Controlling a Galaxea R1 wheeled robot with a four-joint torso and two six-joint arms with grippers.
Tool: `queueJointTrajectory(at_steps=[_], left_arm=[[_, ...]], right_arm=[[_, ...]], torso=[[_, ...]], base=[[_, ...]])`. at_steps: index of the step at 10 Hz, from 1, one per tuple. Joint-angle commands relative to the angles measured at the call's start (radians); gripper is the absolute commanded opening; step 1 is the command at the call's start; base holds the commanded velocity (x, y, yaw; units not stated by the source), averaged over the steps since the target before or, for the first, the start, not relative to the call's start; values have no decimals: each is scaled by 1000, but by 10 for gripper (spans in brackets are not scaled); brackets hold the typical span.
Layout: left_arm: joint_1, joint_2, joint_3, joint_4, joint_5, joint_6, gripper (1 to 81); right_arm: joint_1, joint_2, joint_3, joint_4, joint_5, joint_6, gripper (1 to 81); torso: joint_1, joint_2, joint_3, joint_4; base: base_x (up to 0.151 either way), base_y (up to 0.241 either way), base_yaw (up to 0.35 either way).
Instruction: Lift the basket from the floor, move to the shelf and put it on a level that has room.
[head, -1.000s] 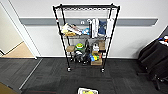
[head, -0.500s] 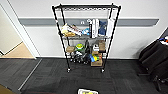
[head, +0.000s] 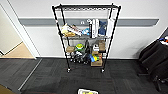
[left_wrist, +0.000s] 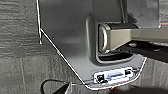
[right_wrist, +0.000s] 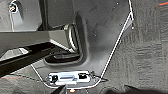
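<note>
The shelf (head: 86, 37), a tall black wire rack on casters, stands against the pale wall straight ahead in the head view. Its top level (head: 85, 7) is a bare wire grid, while the tiers below hold books, boxes and small items. The floor (head: 50, 75) of dark grey carpet tiles stretches from me to the rack. A pale rectangular thing (head: 87, 91) peeks in at the bottom edge of the head view; I cannot tell whether it is the basket. Both wrist views look down on the carpet (left_wrist: 20, 62) (right_wrist: 147, 57) past my own grey body panels.
A doorway with light wooden flooring (head: 17, 51) opens at the left. A table draped in black cloth stands at the right, near the wall. A thin metal strip (head: 30, 75) runs across the carpet at the left.
The rack shows the same size as a second ago, so the camera has hardly moved. Nothing on the rack has moved.
</note>
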Motion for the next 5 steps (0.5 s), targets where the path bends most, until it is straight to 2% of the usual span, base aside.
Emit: queueJointTrajectory(at_steps=[1, 5], left_arm=[[-27, -51, 47, -15, 74, -8, 811], [-77, -130, 118, -96, 86, -14, 811]], right_arm=[[20, -28, 46, 1, -71, 0, 811], [35, -33, 46, 1, -71, 11, 811]], torso=[[63, -99, 0, 0], [134, -213, 0, 0]], base=[[0, 0, 0], [0, 0, 0]])
